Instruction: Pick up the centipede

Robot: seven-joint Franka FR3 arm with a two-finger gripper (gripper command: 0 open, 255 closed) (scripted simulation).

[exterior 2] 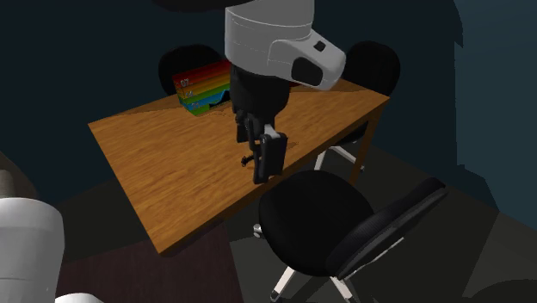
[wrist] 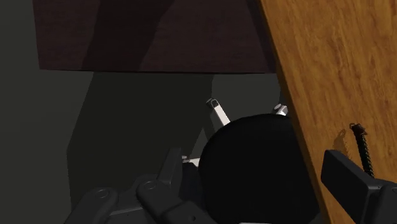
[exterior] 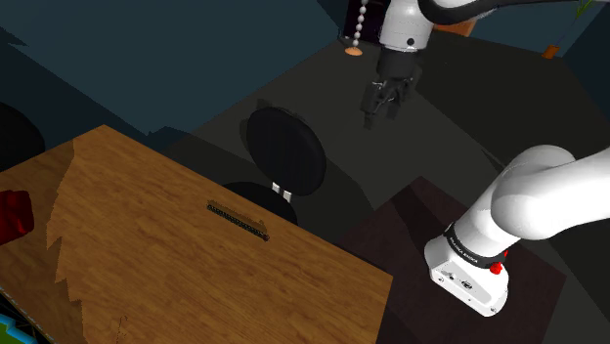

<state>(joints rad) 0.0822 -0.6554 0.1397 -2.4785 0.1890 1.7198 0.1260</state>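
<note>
Little weight to expect from the centipede (exterior: 238, 222): looks thin, dark and segmented, judged light and perhaps a bit bendy, though impossible to tell stiff from soft here. Lies flat on the wooden table (exterior: 147, 264), close to the edge facing the black office chair (exterior: 283, 151) and well apart from the red thing (exterior: 14, 213) at the shoulder view's left. Stretches long and narrow, long axis about parallel to that chair-side edge, running from upper left to lower right in the shoulder view. Cannot tell head from tail; ends in a small knob in the wrist view, nothing more to go on. Probably best taken near the middle of its length, across the narrow width, with fingers set square to the long axis and brought right down to the tabletop, for fear of slipping out of a shallow pinch. As for the gripper (exterior: 383, 107): spread wide, fingers standing apart in the wrist view, raised over the chair and off the table, not touching the centipede.
</note>
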